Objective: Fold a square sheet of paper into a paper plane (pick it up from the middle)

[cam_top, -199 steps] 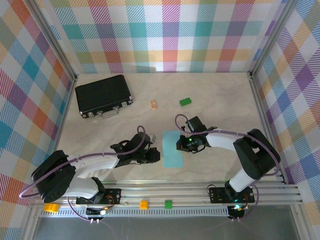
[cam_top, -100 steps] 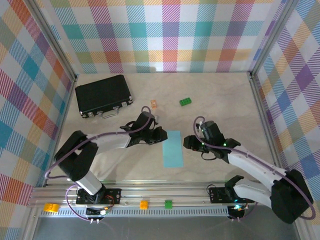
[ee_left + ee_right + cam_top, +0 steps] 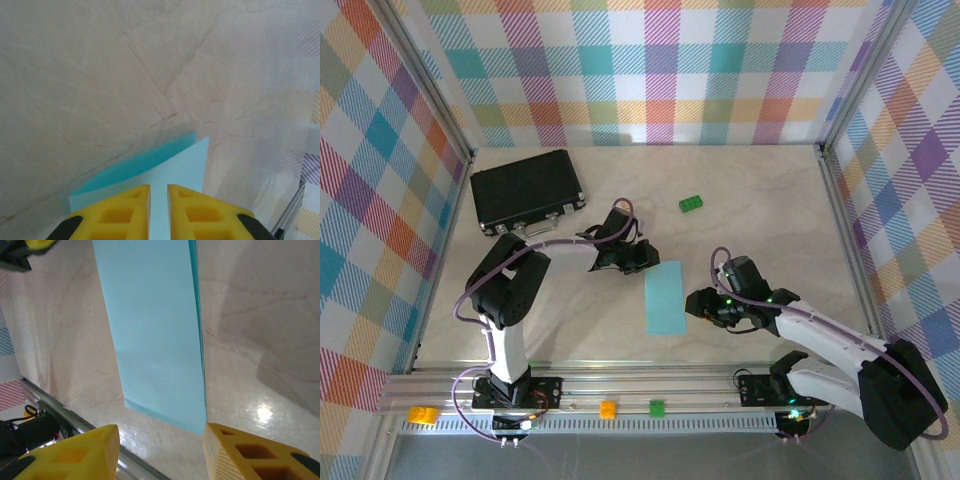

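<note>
Since square sheet of paper (image 3: 665, 297) lies flat, halved: you grip nothing
left hand (image 3: 158, 190): narrow
right hand (image 3: 160, 427): half-wide

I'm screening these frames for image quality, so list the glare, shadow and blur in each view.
Right wrist: a bright glare spot on the table beside the blue paper, soft shadow above it. Left wrist: the wall at the right edge looks pale and blurred. Top external: even, soft light, all sharp.

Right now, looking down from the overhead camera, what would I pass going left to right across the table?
Black rectangular hard case → left gripper → folded light blue paper sheet → right gripper.
</note>
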Action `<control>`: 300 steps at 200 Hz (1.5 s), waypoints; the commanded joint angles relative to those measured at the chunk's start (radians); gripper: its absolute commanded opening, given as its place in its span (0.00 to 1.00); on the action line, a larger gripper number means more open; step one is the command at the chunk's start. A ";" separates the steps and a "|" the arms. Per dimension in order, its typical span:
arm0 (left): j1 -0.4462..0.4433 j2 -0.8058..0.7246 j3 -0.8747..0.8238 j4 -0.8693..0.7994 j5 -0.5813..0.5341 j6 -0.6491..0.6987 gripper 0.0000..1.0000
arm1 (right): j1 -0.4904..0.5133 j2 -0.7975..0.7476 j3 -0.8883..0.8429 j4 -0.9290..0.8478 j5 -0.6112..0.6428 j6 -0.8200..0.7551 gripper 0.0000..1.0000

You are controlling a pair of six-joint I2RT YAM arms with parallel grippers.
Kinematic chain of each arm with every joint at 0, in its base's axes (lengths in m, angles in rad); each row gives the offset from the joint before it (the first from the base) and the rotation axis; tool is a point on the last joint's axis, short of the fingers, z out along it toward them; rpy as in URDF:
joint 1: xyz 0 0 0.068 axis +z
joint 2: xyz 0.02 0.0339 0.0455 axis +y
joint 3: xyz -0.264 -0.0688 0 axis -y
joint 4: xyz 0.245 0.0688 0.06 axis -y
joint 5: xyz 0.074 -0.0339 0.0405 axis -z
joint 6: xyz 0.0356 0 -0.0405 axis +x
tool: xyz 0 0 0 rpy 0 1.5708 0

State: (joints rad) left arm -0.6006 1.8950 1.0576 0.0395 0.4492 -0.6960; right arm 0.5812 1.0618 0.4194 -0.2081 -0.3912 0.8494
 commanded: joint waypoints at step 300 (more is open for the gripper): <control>0.025 0.028 -0.098 0.045 0.059 0.058 0.21 | 0.036 0.197 0.010 0.207 -0.211 0.143 0.57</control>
State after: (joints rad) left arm -0.5854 1.9266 0.9859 0.1608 0.5079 -0.6563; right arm 0.6106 1.2865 0.4076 -0.0509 -0.6067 0.9730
